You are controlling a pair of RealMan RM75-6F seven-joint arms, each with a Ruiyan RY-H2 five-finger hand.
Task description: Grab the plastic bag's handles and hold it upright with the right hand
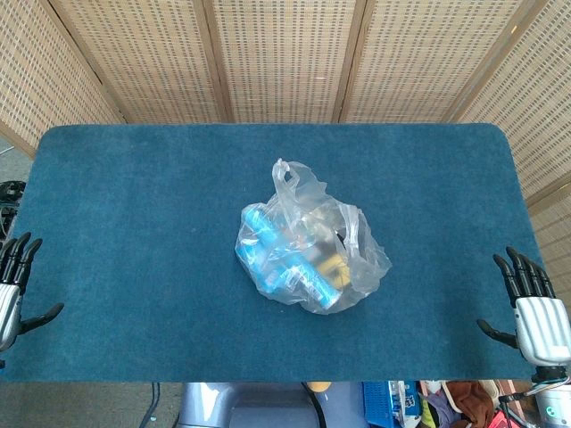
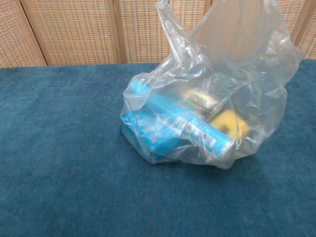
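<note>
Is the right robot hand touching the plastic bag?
Apart. The head view shows bare blue table between the right robot hand and the plastic bag.

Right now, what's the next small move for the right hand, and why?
Probably bring the right hand in over the table toward the bag handles. It sits open at the table's right edge, well clear of the plastic bag, whose handles stick up untouched; the left hand is idle too.
</note>
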